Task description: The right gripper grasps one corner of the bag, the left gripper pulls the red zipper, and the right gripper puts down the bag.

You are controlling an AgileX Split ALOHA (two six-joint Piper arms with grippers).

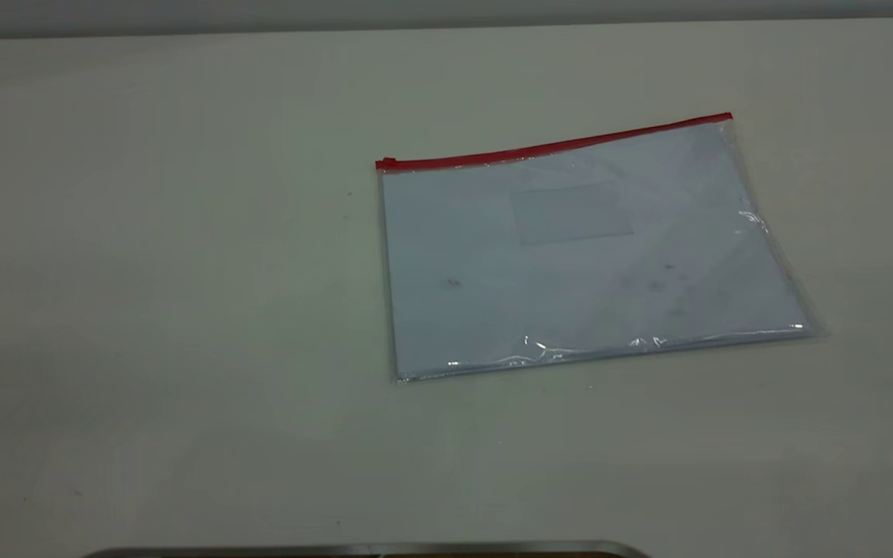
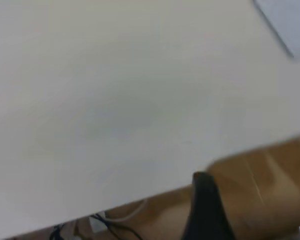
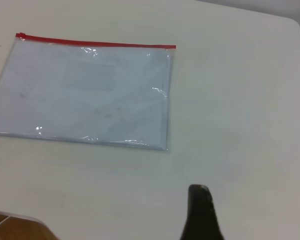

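Observation:
The bag (image 1: 578,256) lies flat on the table, right of the middle, clear and wrinkled with white paper inside. The red zipper (image 1: 555,145) runs along its far edge, with the slider tab (image 1: 387,163) at the left end. The right-end corner of the bag (image 1: 728,118) lies flat. Neither gripper shows in the exterior view. The right gripper (image 3: 200,200) shows as one black wedge above bare table, well short of the bag (image 3: 90,90), and holds nothing. The left gripper (image 2: 202,200) shows as one black wedge at the table's edge, far from the bag (image 2: 287,20).
The white table (image 1: 183,310) has a rounded far right corner (image 3: 295,25). Beyond its edge in the left wrist view are a brown floor (image 2: 270,180) and cables (image 2: 115,225). A metal bar (image 1: 369,550) lies along the bottom of the exterior view.

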